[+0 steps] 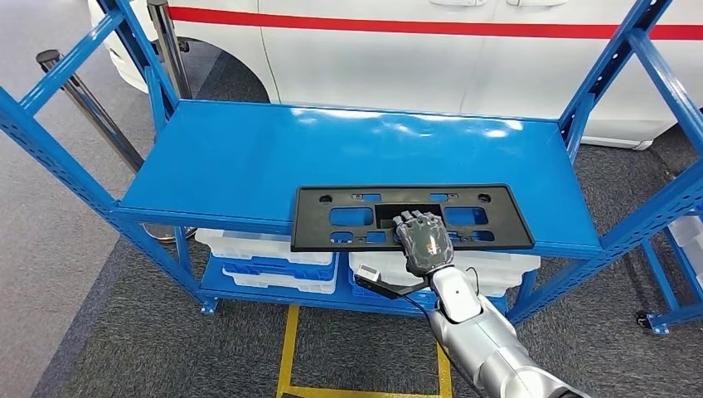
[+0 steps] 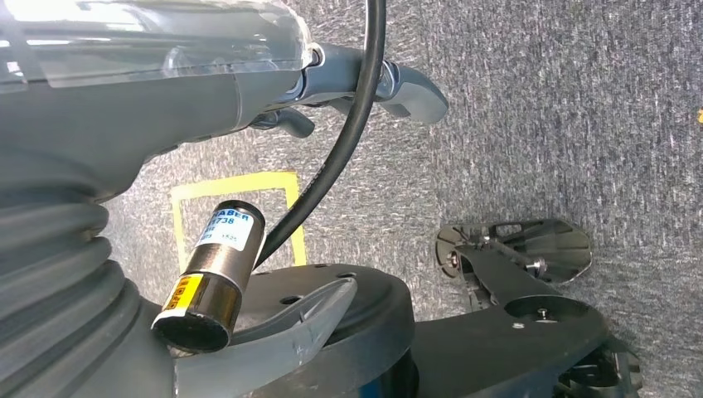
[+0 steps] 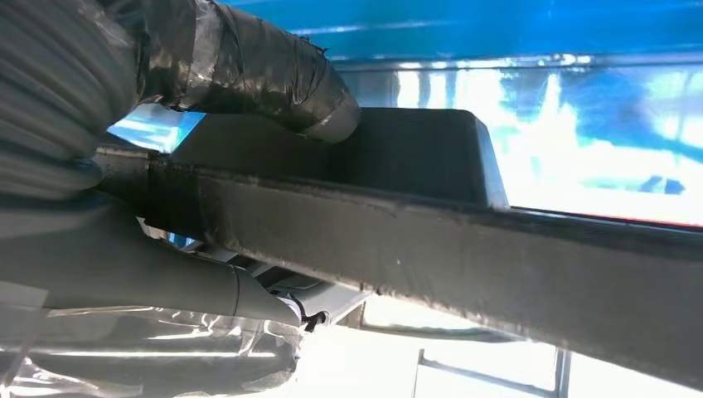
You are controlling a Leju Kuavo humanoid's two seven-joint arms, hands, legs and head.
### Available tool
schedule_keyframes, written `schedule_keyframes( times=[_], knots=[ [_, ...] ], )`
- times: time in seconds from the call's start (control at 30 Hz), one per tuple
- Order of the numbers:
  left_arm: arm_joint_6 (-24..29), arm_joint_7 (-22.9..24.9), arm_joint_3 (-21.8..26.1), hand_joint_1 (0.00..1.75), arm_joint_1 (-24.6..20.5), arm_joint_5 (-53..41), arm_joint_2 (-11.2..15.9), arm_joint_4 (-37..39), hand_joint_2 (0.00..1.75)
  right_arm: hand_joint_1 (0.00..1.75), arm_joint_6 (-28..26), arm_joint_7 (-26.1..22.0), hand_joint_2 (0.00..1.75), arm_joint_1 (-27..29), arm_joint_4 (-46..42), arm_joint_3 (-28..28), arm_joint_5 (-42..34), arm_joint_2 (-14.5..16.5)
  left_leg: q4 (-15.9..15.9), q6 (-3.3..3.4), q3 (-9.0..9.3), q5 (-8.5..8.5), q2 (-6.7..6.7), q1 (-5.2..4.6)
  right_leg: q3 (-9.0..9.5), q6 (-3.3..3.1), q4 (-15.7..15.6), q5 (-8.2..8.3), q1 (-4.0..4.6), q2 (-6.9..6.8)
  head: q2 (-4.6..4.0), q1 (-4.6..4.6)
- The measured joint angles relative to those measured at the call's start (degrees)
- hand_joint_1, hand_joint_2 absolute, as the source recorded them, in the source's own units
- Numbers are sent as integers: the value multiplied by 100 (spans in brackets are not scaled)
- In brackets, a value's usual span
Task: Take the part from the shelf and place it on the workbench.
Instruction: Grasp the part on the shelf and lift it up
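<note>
Here the right hand (image 1: 424,240) lies on the front edge of the part (image 1: 410,217), a flat black plate with rectangular cut-outs. In the right wrist view the thumb and the taped fingers (image 3: 257,75) close around that near rim from opposite faces, so the hand grips the part at about the middle of its length. From the hand, the bulk of the plate extends towards 12 o'clock in the head view, over the blue shelf (image 1: 249,157), and its long axis runs from 9 to 3 o'clock, parallel to the shelf's front lip. The plate is held just above the top level, its front edge overhanging the lip slightly where the hand meets it.

The right arm comes in from 5 o'clock and is plainly the nearer one. The left hand (image 2: 249,91) hangs low over the grey carpet, well apart from the shelf; its fingers are spread.

As the hold sits near the centre of the long axis, a further lift should probably carry both ends evenly; the pull back would be towards 6 o'clock, away from the shelf's uprights at either end. No desk appears in these views. White bins (image 1: 265,249) sit on the level below.
</note>
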Motion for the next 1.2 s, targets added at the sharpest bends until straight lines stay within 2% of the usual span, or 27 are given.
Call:
schedule_keyframes(
  times=[0.27,0.63,0.73,0.87,1.0,1.07,1.13,1.2],
  knots=[
    [16,15,-86,0,5,8,4,2,175,162,-118,0,175,473,-941,-22,416,-9,0,-1,-2,-1,0,0,-3,2,0,-3,0,1,0,0],
    [21,17,-99,0,4,21,9,2,175,162,-118,25,175,812,-1783,-161,796,-34,0,-1,-2,-1,0,0,-4,2,0,-3,0,1,0,0],
    [19,22,-131,0,1,55,9,2,175,162,-120,417,175,941,-2335,-111,972,-126,0,-1,-5,-2,0,0,-7,3,0,-3,0,1,0,1],
    [-37,22,-205,0,-5,71,14,2,175,162,-120,1081,175,885,-2834,243,1002,-392,0,0,-5,-4,1,-1,-6,3,0,-4,-2,3,0,0],
    [-65,3,-243,0,-10,79,30,5,175,162,-120,1248,175,862,-3042,520,1014,-545,51,84,-42,-32,1,-20,4,35,-24,9,-34,0,0,-1],
    [-71,-2,-266,0,-11,88,39,7,175,162,-120,1206,175,862,-3085,570,1019,-570,-12,134,-10,26,2,-14,24,67,-54,33,-20,3,0,-1],
    [-72,0,-292,0,-15,102,42,7,175,162,-120,1149,175,858,-3114,579,1023,-597,-159,185,64,146,27,24,-2,108,21,-63,-2,1,0,2],
    [-91,7,-317,0,-18,106,41,7,175,162,-120,1128,175,849,-3122,579,1023,-636,-252,206,90,221,50,58,-203,137,509,-395,-10,-8,0,5]
  ],
)
